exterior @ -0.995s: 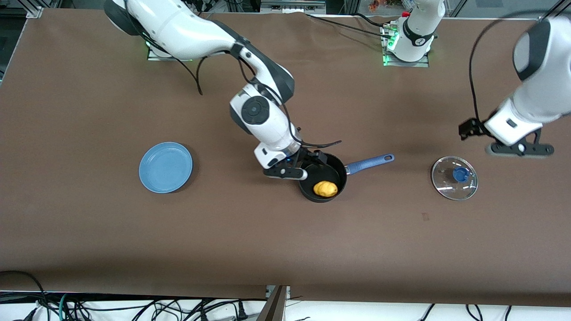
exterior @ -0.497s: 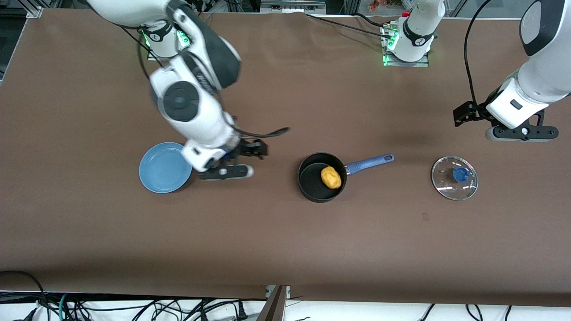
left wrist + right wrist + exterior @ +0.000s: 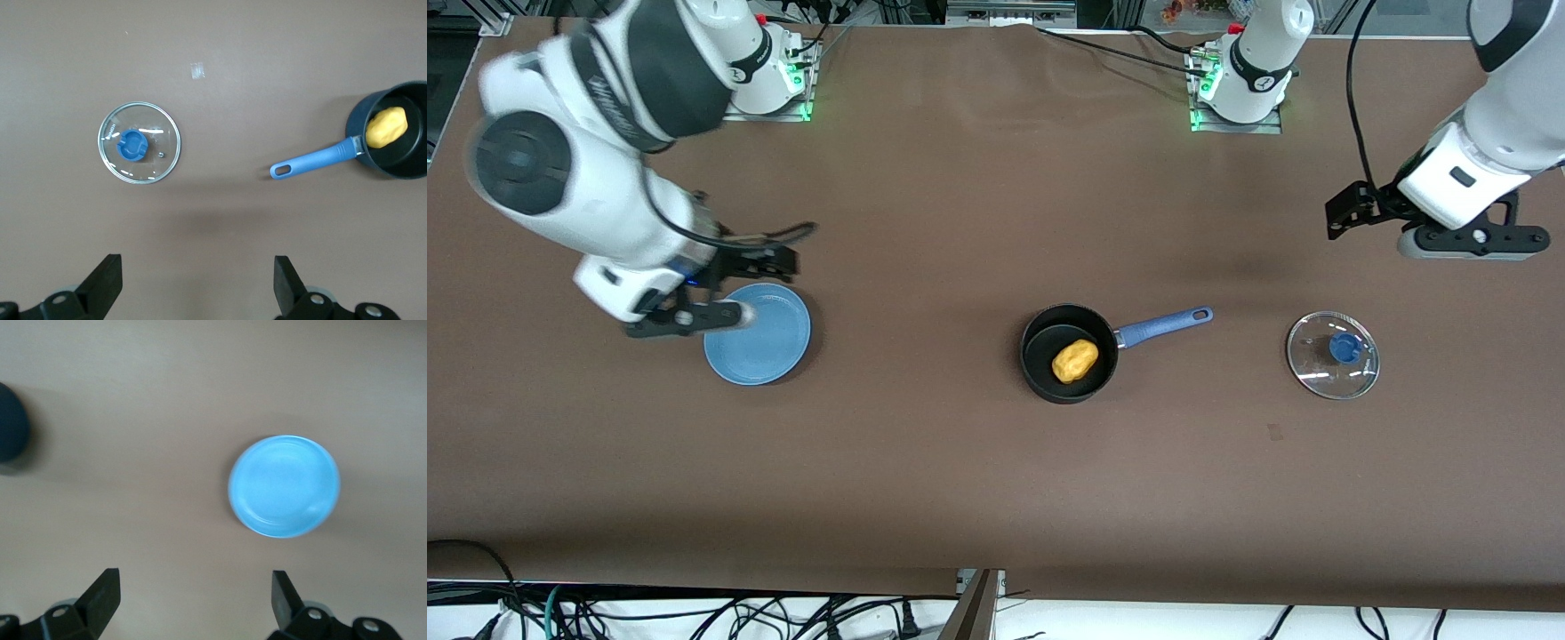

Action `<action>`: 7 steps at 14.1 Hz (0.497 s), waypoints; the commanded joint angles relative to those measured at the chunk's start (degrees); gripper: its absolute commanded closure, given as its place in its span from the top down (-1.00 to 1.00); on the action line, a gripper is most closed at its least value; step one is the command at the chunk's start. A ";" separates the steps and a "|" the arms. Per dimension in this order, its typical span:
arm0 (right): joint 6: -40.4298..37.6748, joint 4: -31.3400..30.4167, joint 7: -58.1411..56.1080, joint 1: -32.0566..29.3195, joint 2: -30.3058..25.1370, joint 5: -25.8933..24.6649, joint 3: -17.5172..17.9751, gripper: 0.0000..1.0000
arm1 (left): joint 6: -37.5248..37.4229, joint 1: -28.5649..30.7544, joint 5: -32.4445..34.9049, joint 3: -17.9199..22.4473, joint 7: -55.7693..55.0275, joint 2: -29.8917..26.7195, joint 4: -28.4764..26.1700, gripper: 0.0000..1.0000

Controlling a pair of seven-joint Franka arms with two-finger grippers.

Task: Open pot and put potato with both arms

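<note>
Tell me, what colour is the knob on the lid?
The knob on the lid is blue; the left wrist view shows it best.

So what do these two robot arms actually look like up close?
Both arms are glossy white shells with dark bands at the joints. Black cables run along them. Each ends in a black two-finger gripper: the left gripper and the right gripper. Their bases sit on metal plates with green lights.
</note>
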 commanded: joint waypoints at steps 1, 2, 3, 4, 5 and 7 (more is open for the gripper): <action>-2.37 -5.49 -6.49 -3.44 -7.45 -0.54 -1.94 1.00 | -0.70 -1.68 -0.78 1.65 -0.41 0.02 1.72 1.00; -3.34 -5.93 -7.20 -4.15 -9.04 -0.54 -3.17 1.00 | -0.70 -1.68 -0.78 1.56 -0.24 0.36 2.42 1.00; -3.69 -6.89 -7.12 -4.76 -11.05 -0.45 -4.05 1.00 | -0.96 -1.68 -0.78 1.56 -0.32 1.59 3.73 1.00; -4.04 -8.55 -6.94 -5.64 -12.81 -0.28 -4.23 1.00 | -1.05 -1.50 -0.78 1.73 -0.32 1.95 4.09 1.00; -4.22 -10.05 -6.68 -5.74 -14.66 -0.45 -4.23 1.00 | -1.31 -0.98 -0.78 1.91 -0.41 1.86 4.09 1.00; -4.83 -10.24 -6.85 -5.74 -15.73 -0.54 -4.41 1.00 | -1.58 1.39 -1.48 1.91 0.11 1.86 4.27 1.00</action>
